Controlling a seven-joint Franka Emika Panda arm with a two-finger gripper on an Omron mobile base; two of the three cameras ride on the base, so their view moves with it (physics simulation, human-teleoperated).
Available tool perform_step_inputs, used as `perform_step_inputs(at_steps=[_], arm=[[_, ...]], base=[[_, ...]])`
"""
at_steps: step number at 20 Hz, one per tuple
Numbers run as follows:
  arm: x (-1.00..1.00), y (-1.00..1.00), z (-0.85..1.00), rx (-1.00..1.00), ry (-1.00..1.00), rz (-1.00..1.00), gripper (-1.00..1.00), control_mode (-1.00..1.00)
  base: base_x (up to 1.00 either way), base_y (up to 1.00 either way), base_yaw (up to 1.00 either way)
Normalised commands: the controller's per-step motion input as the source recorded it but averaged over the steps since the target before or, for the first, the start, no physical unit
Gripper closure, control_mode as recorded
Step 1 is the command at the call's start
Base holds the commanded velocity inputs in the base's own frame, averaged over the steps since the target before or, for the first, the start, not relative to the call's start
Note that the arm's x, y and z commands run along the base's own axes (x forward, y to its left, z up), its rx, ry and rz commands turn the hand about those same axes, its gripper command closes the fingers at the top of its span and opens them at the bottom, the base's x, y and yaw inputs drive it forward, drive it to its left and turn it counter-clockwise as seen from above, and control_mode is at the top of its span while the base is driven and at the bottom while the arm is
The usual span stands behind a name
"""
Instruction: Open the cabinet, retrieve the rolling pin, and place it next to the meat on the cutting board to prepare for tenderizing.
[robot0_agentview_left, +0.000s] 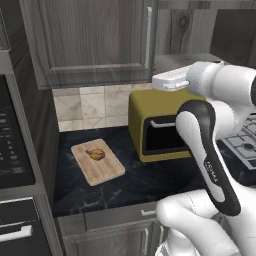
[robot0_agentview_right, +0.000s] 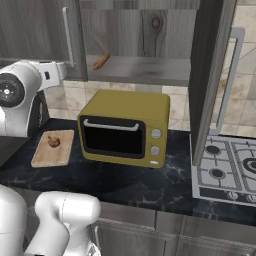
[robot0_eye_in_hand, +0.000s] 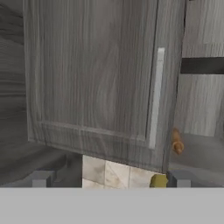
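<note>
rolling pin (robot0_eye_in_hand: 176, 141): ahead-right of gripper (robot0_eye_in_hand: 109, 179), on the shelf past the shut left door | gripper: fingers apart, empty | cabinet (robot0_agentview_right: 210, 75): right door open | cutting board (robot0_agentview_left: 97, 161): holds meat (robot0_agentview_left: 96, 154)

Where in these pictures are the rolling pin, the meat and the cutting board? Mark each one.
rolling pin (robot0_agentview_right: 101, 61), right base view: middle of its body, on the cabinet shelf.
meat (robot0_agentview_left: 96, 154), left base view: centre of the golden-brown lump.
cutting board (robot0_agentview_left: 102, 171), left base view: bare wood near the front edge.
</note>
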Motion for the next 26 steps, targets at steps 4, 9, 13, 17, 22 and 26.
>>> perform_step_inputs(at_steps=[4, 9, 13, 17, 22, 26], arm=[[0.14, 0.17, 0.02, 0.00, -0.09, -0.03, -1.00, -1.00], [0.00, 0.05, 0.03, 0.00, -0.08, -0.16, -1.00, -1.00], [0.01, 0.00, 0.06, 0.00, -0.06, -0.19, -1.00, -1.00], [0.01, 0.00, 0.03, 0.00, -0.03, -0.14, -1.00, -1.00], [0.16, 0.00, 0.01, 0.00, 0.00, -0.06, -1.00, -1.00], [0.27, 0.01, 0.00, 0.00, 0.00, -0.01, -1.00, -1.00]], base=[[0.00, 0.00, 0.00], [0.00, 0.00, 0.00], [0.00, 0.00, 0.00], [0.00, 0.00, 0.00], [0.00, 0.00, 0.00], [0.00, 0.00, 0.00]])
